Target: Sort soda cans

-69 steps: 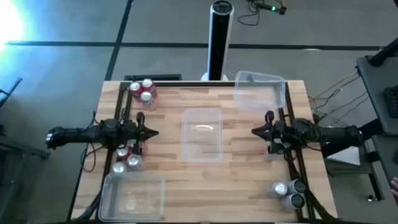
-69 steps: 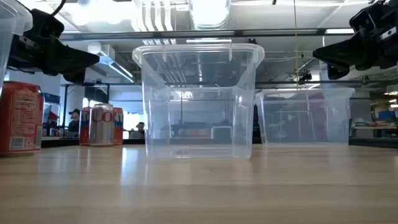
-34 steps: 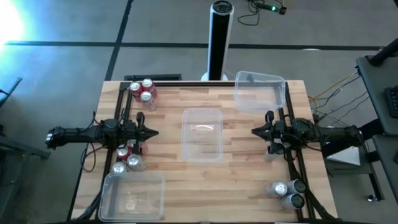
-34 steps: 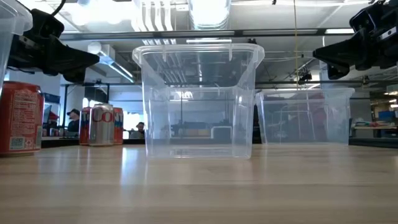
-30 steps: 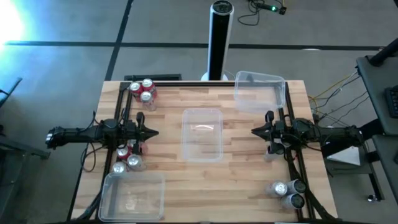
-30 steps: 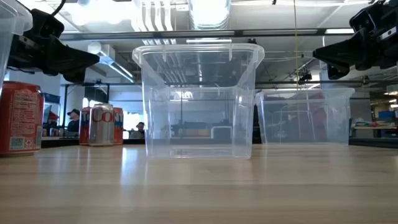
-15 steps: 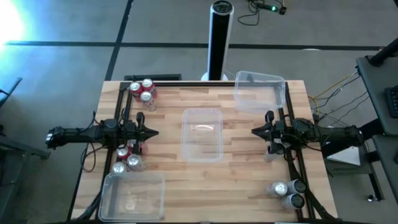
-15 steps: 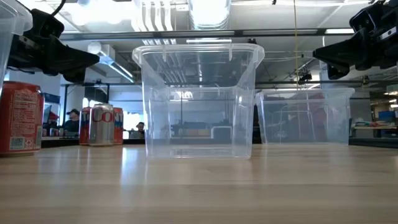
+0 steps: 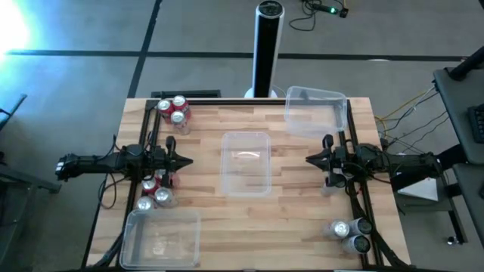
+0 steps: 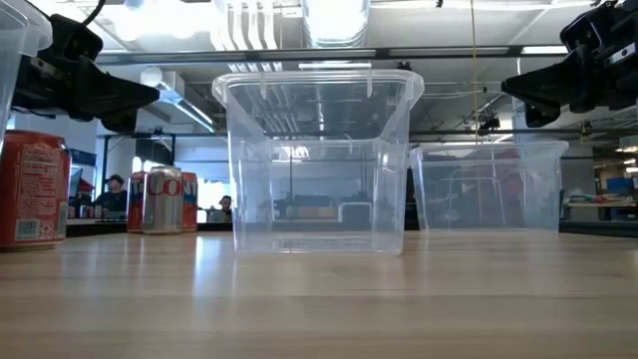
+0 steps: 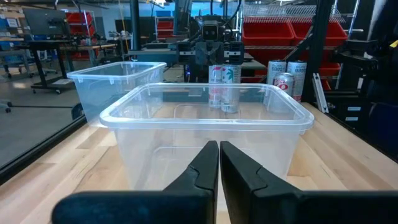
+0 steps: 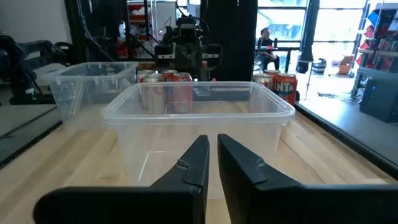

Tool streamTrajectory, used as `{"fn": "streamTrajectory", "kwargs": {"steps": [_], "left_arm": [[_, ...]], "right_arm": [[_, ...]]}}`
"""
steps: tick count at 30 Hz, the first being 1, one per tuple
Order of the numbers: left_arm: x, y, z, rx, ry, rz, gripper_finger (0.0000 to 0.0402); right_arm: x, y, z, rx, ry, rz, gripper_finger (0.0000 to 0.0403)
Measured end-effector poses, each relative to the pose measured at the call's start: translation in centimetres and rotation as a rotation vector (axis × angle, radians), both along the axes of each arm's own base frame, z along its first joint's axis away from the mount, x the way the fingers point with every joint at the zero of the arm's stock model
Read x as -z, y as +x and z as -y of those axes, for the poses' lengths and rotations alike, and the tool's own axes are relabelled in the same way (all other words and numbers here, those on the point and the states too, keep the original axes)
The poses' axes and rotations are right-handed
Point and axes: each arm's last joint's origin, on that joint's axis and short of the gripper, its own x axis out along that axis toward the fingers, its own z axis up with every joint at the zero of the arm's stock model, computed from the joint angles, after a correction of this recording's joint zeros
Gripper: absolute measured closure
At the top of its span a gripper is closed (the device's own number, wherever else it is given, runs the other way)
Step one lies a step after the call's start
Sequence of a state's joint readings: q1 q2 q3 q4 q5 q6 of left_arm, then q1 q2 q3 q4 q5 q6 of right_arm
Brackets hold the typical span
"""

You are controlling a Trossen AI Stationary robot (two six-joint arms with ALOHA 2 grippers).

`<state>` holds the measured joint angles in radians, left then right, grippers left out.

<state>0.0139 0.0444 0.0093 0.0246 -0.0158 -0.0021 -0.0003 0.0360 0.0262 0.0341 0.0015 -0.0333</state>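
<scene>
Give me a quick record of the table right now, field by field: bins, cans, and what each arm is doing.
Surface: wooden table
Bins: three clear tubs, all without cans: centre tub, far right tub, near left tub
Red cans: far left cluster; second cluster below the left gripper
Silver and dark cans: near right corner
Left gripper: at left edge, facing centre tub, jaws nearly shut, holding nothing
Right gripper: at right edge, facing centre tub, jaws slightly apart, holding nothing
</scene>
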Motion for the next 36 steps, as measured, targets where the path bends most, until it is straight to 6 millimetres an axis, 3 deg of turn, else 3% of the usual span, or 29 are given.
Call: {"fn": "streamTrajectory", "kwargs": {"steps": [5,19,21,25,29,34,36], "left_arm": [[0.0,0.0,0.0,0.001,0.000,0.000,0.0402],[0.0,0.0,0.0,0.000,0.000,0.000,0.0402],[0.0,0.0,0.0,0.000,0.000,0.000,0.0402],[0.0,0.0,0.0,0.000,0.000,0.000,0.0402],[0.0,0.0,0.0,0.000,0.000,0.000,0.0402],[0.0,0.0,0.0,0.000,0.000,0.000,0.0402],[0.0,0.0,0.0,0.000,0.000,0.000,0.0402]], "right_arm": [[-0.1,0.0,0.0,0.010,-0.250,0.010,0.0374],[-0.3,0.0,0.1,0.050,-0.290,0.018,0.0374],[-0.6,0.0,0.1,0.056,-0.224,0.058,0.0374],[-1.4,-0.1,0.2,0.055,0.145,0.152,0.0374],[-2.5,-0.1,0.4,0.101,0.362,0.177,0.0374],[-7.4,1.1,0.1,0.036,0.343,0.032,0.0374],[-9.0,3.6,0.0,0.005,0.282,-0.137,0.0374]]}}
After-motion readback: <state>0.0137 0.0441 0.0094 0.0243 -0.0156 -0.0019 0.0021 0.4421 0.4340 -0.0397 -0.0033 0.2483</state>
